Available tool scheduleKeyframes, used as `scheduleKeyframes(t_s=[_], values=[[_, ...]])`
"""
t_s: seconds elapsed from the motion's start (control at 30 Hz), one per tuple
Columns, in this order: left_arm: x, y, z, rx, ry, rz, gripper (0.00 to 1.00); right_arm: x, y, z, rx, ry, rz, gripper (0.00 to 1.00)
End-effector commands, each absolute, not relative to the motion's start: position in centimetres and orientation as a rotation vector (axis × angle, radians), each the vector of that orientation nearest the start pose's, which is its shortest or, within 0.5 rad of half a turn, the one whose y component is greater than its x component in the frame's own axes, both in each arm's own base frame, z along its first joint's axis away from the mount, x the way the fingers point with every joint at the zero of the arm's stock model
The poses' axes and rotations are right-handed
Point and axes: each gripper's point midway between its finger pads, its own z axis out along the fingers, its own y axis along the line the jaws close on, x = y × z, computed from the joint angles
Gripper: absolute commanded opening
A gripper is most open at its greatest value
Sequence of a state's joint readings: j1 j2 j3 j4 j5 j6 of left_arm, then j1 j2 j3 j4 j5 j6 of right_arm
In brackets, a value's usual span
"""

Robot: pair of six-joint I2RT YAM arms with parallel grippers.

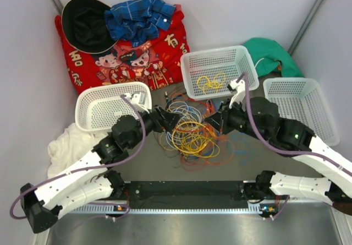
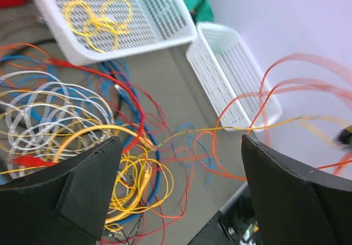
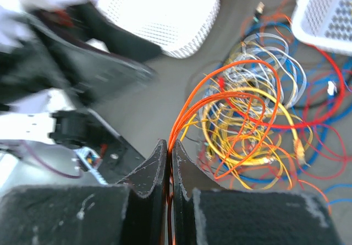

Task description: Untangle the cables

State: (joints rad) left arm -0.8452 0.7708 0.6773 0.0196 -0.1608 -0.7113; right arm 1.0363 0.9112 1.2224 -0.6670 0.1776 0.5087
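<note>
The cables (image 1: 190,132) — a many-coloured snarl; right gripper (image 3: 169,148) pinches orange ones; left gripper (image 2: 181,146) spread wide.

The cables (image 1: 190,132) lie tangled mid-surface (image 1: 148,170), between the left gripper (image 1: 165,118) and the right gripper (image 1: 212,121). The left basket (image 1: 104,107) stands just left of the tangle, the middle basket (image 1: 186,74) behind it with a small coil (image 1: 210,82) inside, and the right basket (image 1: 300,81) further right. A spread cloth (image 1: 126,58) lies behind the left basket, with a hat (image 1: 88,25) and a shirt (image 1: 140,16) on it. A bundled garment (image 1: 272,55) sits behind the middle and right baskets. A crumpled cloth (image 1: 69,146) lies before the left basket.
</note>
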Motion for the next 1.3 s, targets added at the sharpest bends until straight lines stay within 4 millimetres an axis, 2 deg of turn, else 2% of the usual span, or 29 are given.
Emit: scheduleKeyframes(t_s=[0.0,0.03,0.1,0.13,0.2,0.33,0.6,0.77,0.9,0.97,1.0,1.07,1.1,1.2,1.27], values=[[21.1,-27.6,29.1,0.117,1.661,-1.201,0.93,14.6,25.1,38.6,-0.405,1.874,0.991,0.0],[20.6,-28.4,28.5,0.161,1.671,-1.233,0.93,14.5,25.1,38.7,-0.409,1.876,0.997,0.0],[20.9,-28.8,27.9,0.171,1.662,-1.238,0.93,14.2,25.1,39.2,-0.4,1.874,1.02,0.0],[21.2,-29.2,26.9,0.191,1.683,-1.217,0.93,14.0,25.2,39.5,-0.405,1.869,1.038,0.0],[21.4,-29.8,26.3,0.223,1.69,-1.208,0.93,13.5,25.0,40.5,-0.401,1.851,1.07,0.0],[22.0,-31.0,24.9,0.296,1.705,-1.179,0.94,13.4,24.3,41.4,-0.387,1.848,1.064,0.0],[21.6,-30.1,23.1,0.321,1.589,-1.138,0.99,13.1,24.0,43.1,-0.375,1.824,1.086,0.0],[21.5,-31.4,22.7,0.39,1.557,-1.1,0.99,12.5,24.4,44.3,-0.389,1.808,1.14,0.0],[22.3,-33.3,22.3,0.429,1.545,-1.085,0.99,12.2,24.5,45.1,-0.397,1.791,1.166,0.0],[22.8,-34.1,22.8,0.434,1.529,-1.083,0.99,12.1,24.5,44.9,-0.397,1.8,1.165,0.0],[23.4,-34.6,21.9,0.437,1.552,-1.063,0.99,12.1,24.5,44.8,-0.398,1.804,1.166,0.0],[24.0,-35.3,22.4,0.442,1.53,-1.052,0.99,12.0,24.4,44.7,-0.397,1.81,1.168,0.0],[24.9,-35.3,21.8,0.417,1.547,-1.017,0.99,12.0,24.3,44.5,-0.394,1.812,1.167,0.0],[25.6,-36.2,22.6,0.413,1.524,-1.017,0.88,12.0,24.0,44.0,-0.384,1.824,1.155,0.0],[25.9,-36.4,23.1,0.412,1.516,-1.013,0.7,12.1,23.9,43.4,-0.38,1.836,1.143,0.0]])
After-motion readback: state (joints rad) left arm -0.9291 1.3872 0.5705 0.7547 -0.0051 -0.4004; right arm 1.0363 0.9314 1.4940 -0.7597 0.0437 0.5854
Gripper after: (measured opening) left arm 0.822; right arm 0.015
